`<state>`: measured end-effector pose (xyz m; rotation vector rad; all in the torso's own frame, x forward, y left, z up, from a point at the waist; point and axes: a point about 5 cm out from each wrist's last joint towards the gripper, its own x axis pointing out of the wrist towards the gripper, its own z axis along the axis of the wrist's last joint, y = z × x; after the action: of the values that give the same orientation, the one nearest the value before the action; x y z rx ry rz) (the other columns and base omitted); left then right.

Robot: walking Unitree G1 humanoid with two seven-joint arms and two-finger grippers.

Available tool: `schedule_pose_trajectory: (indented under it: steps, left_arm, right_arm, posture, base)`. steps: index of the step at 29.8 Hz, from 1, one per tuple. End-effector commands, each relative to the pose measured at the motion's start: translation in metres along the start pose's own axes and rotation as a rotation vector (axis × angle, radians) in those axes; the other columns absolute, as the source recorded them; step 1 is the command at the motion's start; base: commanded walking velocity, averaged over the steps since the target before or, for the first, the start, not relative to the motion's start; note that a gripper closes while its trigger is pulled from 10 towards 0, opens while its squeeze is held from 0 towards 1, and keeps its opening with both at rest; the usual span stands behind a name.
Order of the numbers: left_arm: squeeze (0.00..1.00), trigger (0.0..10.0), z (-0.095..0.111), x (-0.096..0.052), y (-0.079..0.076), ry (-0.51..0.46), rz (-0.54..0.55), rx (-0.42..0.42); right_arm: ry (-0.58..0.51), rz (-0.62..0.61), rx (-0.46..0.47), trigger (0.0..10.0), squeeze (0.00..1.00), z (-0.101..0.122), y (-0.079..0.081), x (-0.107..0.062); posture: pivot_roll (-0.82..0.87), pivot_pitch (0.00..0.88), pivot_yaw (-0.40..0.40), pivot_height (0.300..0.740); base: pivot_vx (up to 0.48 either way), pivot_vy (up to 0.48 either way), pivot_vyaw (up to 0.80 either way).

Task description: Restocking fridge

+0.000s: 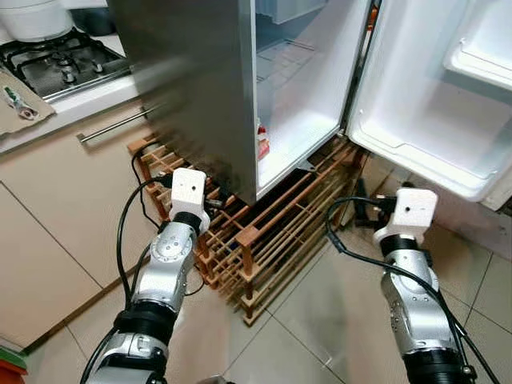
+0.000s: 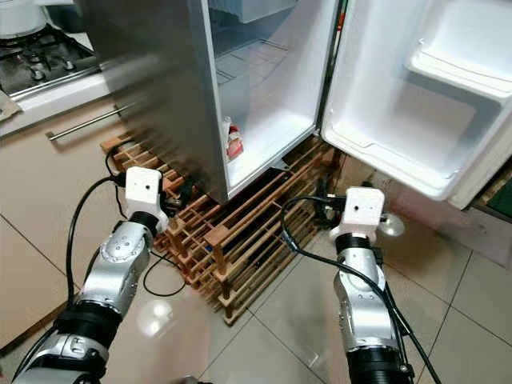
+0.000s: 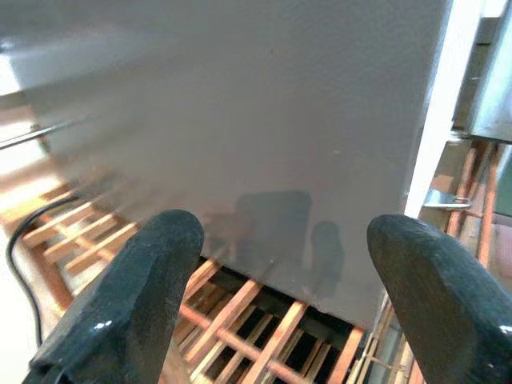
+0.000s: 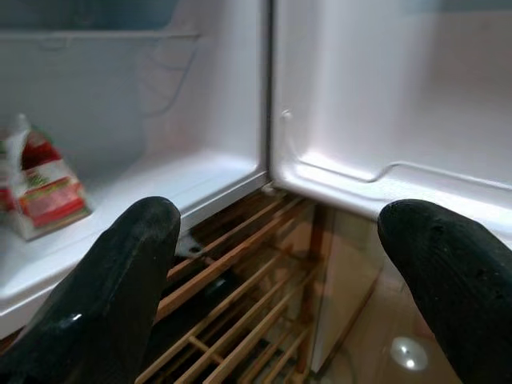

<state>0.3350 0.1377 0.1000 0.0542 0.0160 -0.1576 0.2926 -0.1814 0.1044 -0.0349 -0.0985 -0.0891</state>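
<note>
Standing on a wooden rack (image 1: 264,240), the open fridge (image 1: 296,104) faces both released tools.

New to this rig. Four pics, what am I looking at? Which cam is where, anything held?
It is a humanoid robot with two silver arms, standing before an open fridge. The two wide pictures come from its head camera, looking down. The other two come from cameras on each wrist, looking along that gripper's black fingers.

The left gripper faces the fridge's grey side, above a wooden rack on which the fridge stands. The right gripper faces the fridge's open inside, near the door. Both are open and hold nothing.

Inside, on the bottom shelf, lies a red and white packet. A gas hob sits on the counter at the left.
</note>
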Motion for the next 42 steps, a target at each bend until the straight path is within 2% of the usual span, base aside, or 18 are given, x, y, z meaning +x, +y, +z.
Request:
schedule_pose_trajectory:
  steps: [1, 3, 5, 7, 10, 13, 16, 17, 18, 20, 22, 24, 25, 29, 30, 36, 42]
  left_arm:
    - [0.00, 10.0, -0.002, -0.001, 0.007, 0.013, 0.035, 0.014]
    - [0.00, 10.0, -0.002, -0.002, 0.010, 0.009, 0.055, 0.008]
    - [0.00, 10.0, 0.004, -0.005, 0.019, -0.046, 0.105, 0.024]
    - [0.00, 10.0, 0.010, -0.009, 0.027, -0.098, 0.108, 0.046]
    - [0.00, 10.0, 0.000, -0.018, 0.038, -0.047, 0.072, 0.039]
    - [0.00, 10.0, -0.010, -0.027, 0.044, -0.004, 0.037, 0.011]
    - [0.00, 10.0, -0.018, -0.037, 0.038, 0.002, 0.015, 0.006]
    - [0.00, 10.0, -0.018, -0.037, 0.038, 0.002, 0.015, 0.006]
    - [0.00, 10.0, -0.018, -0.039, 0.026, -0.007, -0.015, -0.003]
    - [0.00, 10.0, -0.018, -0.039, 0.021, -0.010, -0.030, -0.011]
    - [0.00, 10.0, -0.013, -0.035, 0.006, -0.021, -0.057, -0.044]
    - [0.00, 10.0, -0.012, -0.033, 0.004, -0.023, -0.063, -0.048]
    - [0.00, 10.0, -0.010, -0.030, 0.001, -0.023, -0.070, -0.056]
    - [0.00, 10.0, -0.011, -0.027, -0.001, -0.007, -0.077, -0.053]
    - [0.00, 10.0, -0.014, -0.025, 0.000, 0.026, -0.062, -0.051]
    - [0.00, 10.0, -0.018, -0.017, -0.002, 0.097, -0.029, -0.121]
    - [0.00, 10.0, -0.008, -0.011, -0.008, 0.052, -0.036, -0.112]
  right_arm:
    - [-0.003, 0.020, 0.015, 10.0, 0.00, 0.004, 0.004, 0.002]
    - [-0.001, 0.020, 0.017, 10.0, 0.00, 0.003, 0.003, 0.002]
    - [-0.005, 0.017, 0.004, 10.0, 0.00, 0.001, 0.001, 0.000]
    - [-0.022, 0.010, -0.023, 10.0, 0.00, -0.002, -0.004, -0.005]
    - [-0.003, -0.008, -0.062, 10.0, 0.00, -0.015, -0.012, -0.025]
    - [0.026, 0.029, -0.111, 10.0, 0.00, -0.026, -0.011, -0.045]
    - [0.085, 0.050, -0.100, 10.0, 0.00, -0.038, -0.007, -0.057]
    - [0.085, 0.050, -0.100, 10.0, 0.00, -0.038, -0.007, -0.057]
    - [0.087, 0.073, -0.090, 10.0, 0.00, -0.039, 0.000, -0.054]
    - [0.084, 0.088, -0.088, 10.0, 0.00, -0.038, 0.003, -0.052]
    - [0.069, 0.113, -0.069, 10.0, 0.01, -0.034, 0.010, -0.040]
    - [0.063, 0.112, -0.065, 10.0, 0.02, -0.032, 0.010, -0.036]
    - [0.050, 0.105, -0.052, 10.0, 0.03, -0.028, 0.010, -0.028]
    - [0.038, 0.094, -0.035, 10.0, 0.04, -0.024, 0.010, -0.021]
    - [0.032, 0.070, -0.015, 10.0, 0.04, -0.021, 0.007, -0.017]
    - [0.021, 0.055, -0.012, 10.0, 0.05, -0.018, 0.004, -0.012]
    - [0.023, 0.055, -0.003, 10.0, 0.08, -0.019, 0.005, -0.012]
  posture:
    - [0.01, 0.000, 0.054, 0.740]
    - [0.01, 0.000, 0.053, 0.740]
    - [0.01, 0.000, 0.055, 0.740]
    - [0.01, 0.000, 0.051, 0.740]
    - [0.03, 0.000, 0.039, 0.740]
    - [0.03, 0.000, 0.032, 0.740]
    - [0.04, 0.000, 0.015, 0.740]
    - [0.04, 0.000, 0.015, 0.740]
    - [0.05, 0.000, 0.009, 0.740]
    - [0.06, 0.000, 0.006, 0.740]
    - [0.06, 0.000, 0.002, 0.740]
    - [0.06, 0.000, 0.003, 0.740]
    - [0.06, 0.000, 0.005, 0.740]
    - [0.06, 0.000, 0.015, 0.740]
    - [0.05, 0.000, 0.021, 0.740]
    - [0.04, 0.000, 0.030, 0.740]
    - [0.04, 0.000, 0.035, 0.740]
  base:
    - [0.000, 0.000, 0.54]
    - [0.000, 0.000, 0.53]
    - [0.000, 0.000, 0.52]
    - [0.000, 0.000, 0.53]
    - [0.000, 0.000, 0.52]
    - [0.000, 0.000, 0.53]
    - [0.000, 0.000, 0.53]
    - [0.000, 0.000, 0.53]
    - [0.000, 0.000, 0.53]
    - [0.000, 0.000, 0.53]
    - [0.000, 0.000, 0.53]
    - [0.000, 0.000, 0.53]
    - [0.000, 0.000, 0.53]
    - [0.000, 0.000, 0.53]
    - [0.000, 0.000, 0.54]
    - [0.000, 0.000, 0.53]
    - [0.000, 0.000, 0.53]
